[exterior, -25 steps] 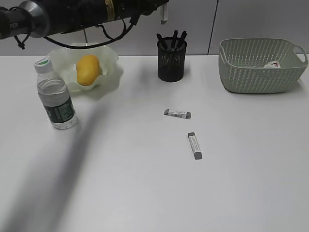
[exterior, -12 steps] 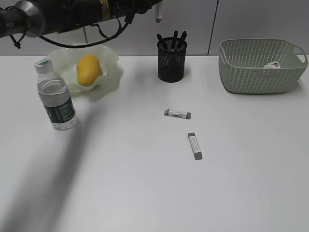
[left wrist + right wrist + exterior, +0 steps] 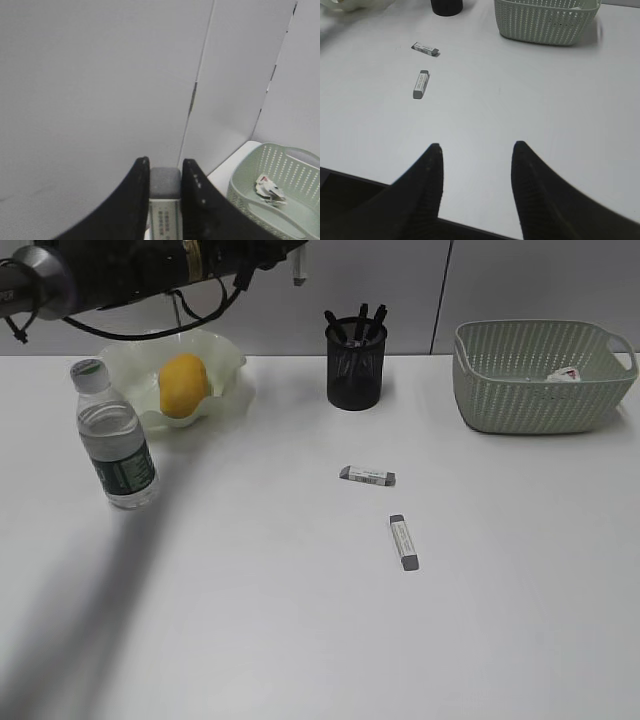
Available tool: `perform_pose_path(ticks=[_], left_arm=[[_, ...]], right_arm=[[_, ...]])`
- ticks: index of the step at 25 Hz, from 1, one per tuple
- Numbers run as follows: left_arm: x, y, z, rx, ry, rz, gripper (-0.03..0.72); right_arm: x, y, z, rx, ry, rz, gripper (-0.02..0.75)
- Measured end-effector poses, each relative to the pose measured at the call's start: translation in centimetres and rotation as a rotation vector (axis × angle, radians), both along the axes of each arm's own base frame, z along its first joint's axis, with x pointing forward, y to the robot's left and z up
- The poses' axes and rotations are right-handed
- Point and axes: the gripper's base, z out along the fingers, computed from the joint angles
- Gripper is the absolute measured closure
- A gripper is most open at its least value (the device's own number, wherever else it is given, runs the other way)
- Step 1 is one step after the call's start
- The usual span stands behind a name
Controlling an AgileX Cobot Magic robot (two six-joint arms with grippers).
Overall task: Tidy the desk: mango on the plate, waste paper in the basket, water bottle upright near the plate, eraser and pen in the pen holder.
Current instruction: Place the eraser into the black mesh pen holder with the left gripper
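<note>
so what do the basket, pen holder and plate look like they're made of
Basket: likely matte sage-green plastic, with moulded rows of holes in a woven look. Pen holder: seems to be black metal mesh, since light shows through its fine grid. Plate: translucent pale green, glossy, with a ruffled rim; glass or plastic, hard to tell.

Matt white desk [image 3: 300, 640]; clear glossy plastic water bottle [image 3: 115, 435]; perforated, seemingly plastic basket [image 3: 540, 380]; black mesh pen holder [image 3: 355, 370]

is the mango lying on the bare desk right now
No, the mango sits inside the pale green plate, not on the desk.
</note>
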Motion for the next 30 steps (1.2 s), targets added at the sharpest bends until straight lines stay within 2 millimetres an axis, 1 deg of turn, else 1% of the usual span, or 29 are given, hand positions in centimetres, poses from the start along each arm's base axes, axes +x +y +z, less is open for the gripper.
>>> perform_pose_path(ticks=[1,3,6,8,12,13,15,16,17,24,28,30], left_arm=[[0.4,0.4,-0.3,-0.002,-0.004,0.008,0.548],[1.1,0.7,-0.9,-0.007,-0.012,0.016,0.548],[2.0,0.4,-1.6,-0.015,-0.044,0.016,0.548],[2.4,0.1,-1.7,-0.025,-0.07,0.008,0.548],[3.1,-0.1,-2.7,-0.077,-0.077,0.01,0.548],[3.1,-0.1,-3.3,-0.089,-0.07,0.003,0.548],[3.1,-0.3,-4.2,-0.12,-0.054,-0.022,0.548],[3.1,-0.3,-4.3,-0.132,-0.04,-0.023,0.548],[3.0,-0.3,-4.2,-0.17,-0.018,-0.038,0.548],[2.1,-0.2,-3.7,-0.242,0.011,-0.188,0.548],[1.7,-0.4,-4.4,-0.147,0.029,-0.241,0.548],[1.5,-0.8,-4.6,-0.099,0.02,-0.251,0.548]], right_arm=[[0.0,0.0,0.0,0.0,0.0,0.0,0.375],[0.0,0.0,0.0,0.0,0.0,0.0,0.375],[0.0,0.0,0.0,0.0,0.0,0.0,0.375],[0.0,0.0,0.0,0.0,0.0,0.0,0.375],[0.0,0.0,0.0,0.0,0.0,0.0,0.375],[0.0,0.0,0.0,0.0,0.0,0.0,0.375],[0.0,0.0,0.0,0.0,0.0,0.0,0.375],[0.0,0.0,0.0,0.0,0.0,0.0,0.375],[0.0,0.0,0.0,0.0,0.0,0.0,0.375],[0.0,0.0,0.0,0.0,0.0,0.0,0.375],[0.0,0.0,0.0,0.0,0.0,0.0,0.376],[0.0,0.0,0.0,0.0,0.0,0.0,0.376]])
